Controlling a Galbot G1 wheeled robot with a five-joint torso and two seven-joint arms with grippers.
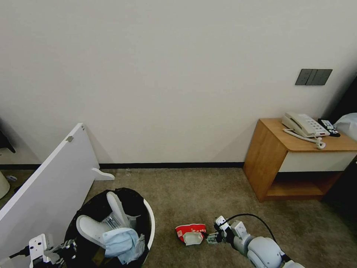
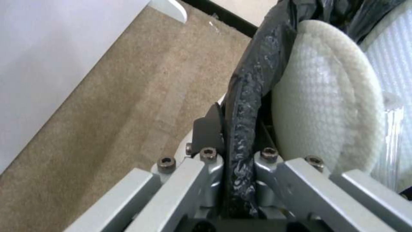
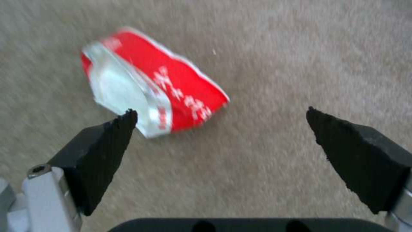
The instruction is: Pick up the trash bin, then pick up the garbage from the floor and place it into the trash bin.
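Right gripper (image 3: pixel 221 117) spread, red-white packet (image 3: pixel 163 87) beside

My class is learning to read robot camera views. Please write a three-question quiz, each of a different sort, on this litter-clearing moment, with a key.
1. True or false: the left gripper is clamped on the rim of the round white plastic trash bin with the crinkly black bag.
2. Multiple choice: the crushed red-and-white packet lies
A. inside the bin
B. on the beige carpet floor
C. on the wooden bedside table
3. Fill in: the right gripper has its black pads ____ near the packet.

Key
1. True; its fingers pinch the bag-covered rim.
2. B, between the bin and the right gripper.
3. Open; the packet is not yet between them.
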